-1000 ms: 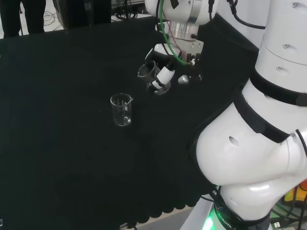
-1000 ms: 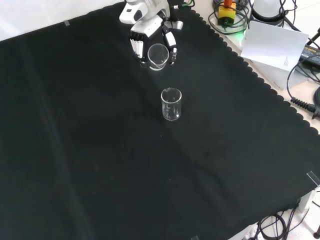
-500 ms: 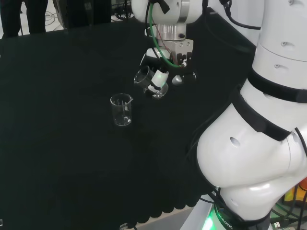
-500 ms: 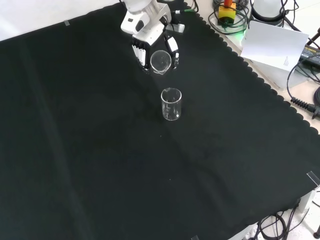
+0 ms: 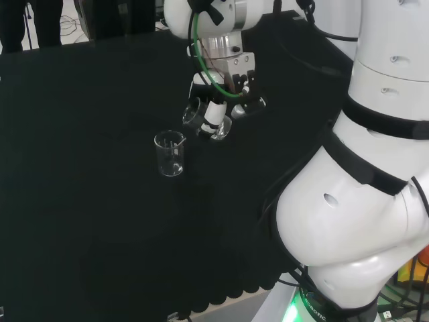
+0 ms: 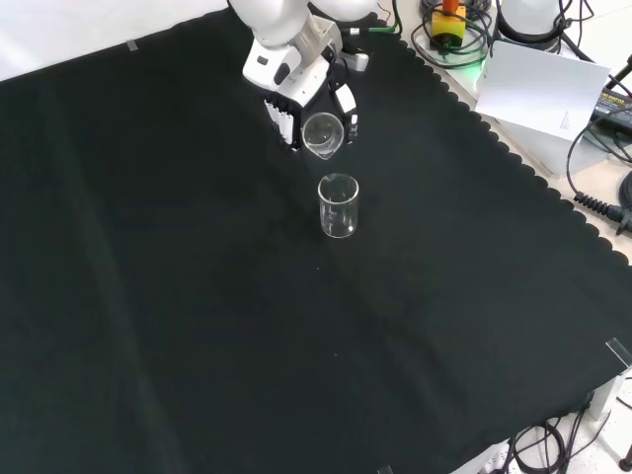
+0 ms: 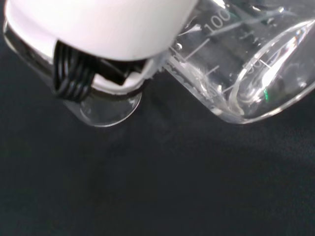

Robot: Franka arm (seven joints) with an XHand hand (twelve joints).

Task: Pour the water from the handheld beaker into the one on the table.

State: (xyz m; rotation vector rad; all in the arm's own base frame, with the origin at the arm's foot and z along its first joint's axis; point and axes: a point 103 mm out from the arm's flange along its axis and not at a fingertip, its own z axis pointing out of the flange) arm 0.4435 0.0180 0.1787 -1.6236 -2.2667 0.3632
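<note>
A clear glass beaker (image 5: pixel 170 153) (image 6: pixel 338 205) stands upright on the black cloth. The hand (image 5: pixel 216 111) (image 6: pixel 288 103) hovers just above it, to its right in the head view and behind it in the front view. Its fingers are curled round a second clear beaker (image 5: pixel 204 119) (image 6: pixel 322 133) (image 7: pixel 241 64), which is tilted with its mouth turned toward the standing one. In the wrist view the held beaker's printed scale shows close up, beside a white and black finger (image 7: pixel 93 59). I cannot tell how much water either beaker holds.
The arm's big white links (image 5: pixel 362 168) stand at the right of the head view. In the front view a white box (image 6: pixel 548 94) and cables (image 6: pixel 602 197) lie off the cloth's scalloped right edge. Black cloth (image 6: pixel 197 326) spreads wide around the beakers.
The hand has carried the held beaker toward the standing one, leftward in the head view and nearer in the front view, and tipped it further. The standing beaker has stayed put.
</note>
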